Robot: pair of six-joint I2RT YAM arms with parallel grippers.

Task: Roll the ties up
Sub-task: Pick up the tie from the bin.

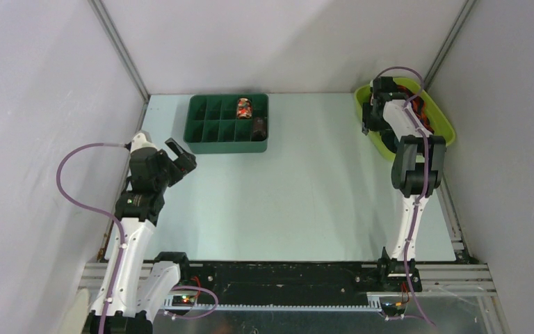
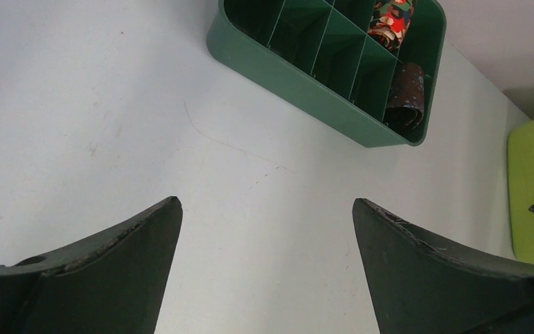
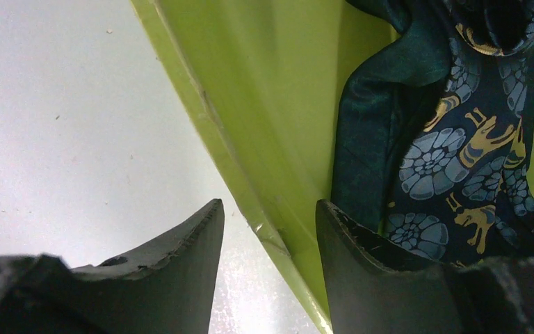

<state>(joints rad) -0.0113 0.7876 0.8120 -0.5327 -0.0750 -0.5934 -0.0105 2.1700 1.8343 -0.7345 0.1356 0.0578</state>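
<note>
A navy tie (image 3: 459,160) with pale blue flowers and gold figures lies heaped in the lime-green bin (image 3: 264,90), beside a dark teal fabric fold (image 3: 368,132). My right gripper (image 3: 270,203) is open and straddles the bin's near wall, one finger inside next to the tie and one outside over the table; a gap shows beside the rim. Two rolled ties sit in the green divided tray (image 1: 227,142): a red patterned roll (image 1: 244,108) and a dark brown roll (image 1: 259,127). My left gripper (image 2: 267,202) hangs wide open over bare table, holding nothing.
The green tray (image 2: 285,76) stands at the back centre-left, the lime bin (image 1: 445,122) at the back right corner against the enclosure wall. Purple cables loop from both arms. White walls close in on three sides.
</note>
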